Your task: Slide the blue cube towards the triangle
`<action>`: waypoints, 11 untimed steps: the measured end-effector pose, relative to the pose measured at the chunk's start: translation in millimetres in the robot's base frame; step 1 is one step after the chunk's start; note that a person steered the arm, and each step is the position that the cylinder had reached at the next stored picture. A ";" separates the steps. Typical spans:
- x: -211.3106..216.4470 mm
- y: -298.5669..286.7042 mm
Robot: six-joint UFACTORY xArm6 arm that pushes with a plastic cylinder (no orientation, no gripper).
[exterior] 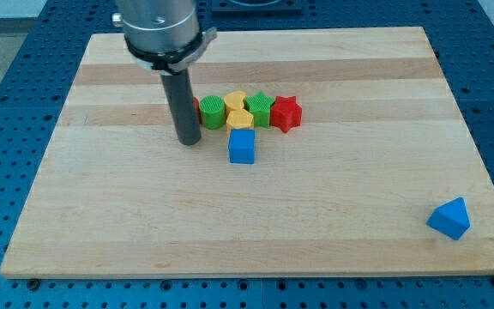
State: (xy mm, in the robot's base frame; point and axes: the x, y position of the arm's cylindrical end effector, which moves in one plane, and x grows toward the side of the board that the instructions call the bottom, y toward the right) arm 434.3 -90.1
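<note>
Jaws are absent; only my tip [189, 141] is seen, left of the cube [242, 147], a light, rigid block best pushed on its upper-left face.

Grey metal collar — straight dark rod [189, 140].

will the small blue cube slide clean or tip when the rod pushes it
The small blue cube sits flat on the smooth wooden board, so it probably slides rather than tips. It looks light and rigid. My tip is to its left; an off-centre push may spin it.
</note>
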 end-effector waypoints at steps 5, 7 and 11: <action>19.4 108.7; 20.3 179.8; 17.7 253.1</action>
State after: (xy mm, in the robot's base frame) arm 452.1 163.0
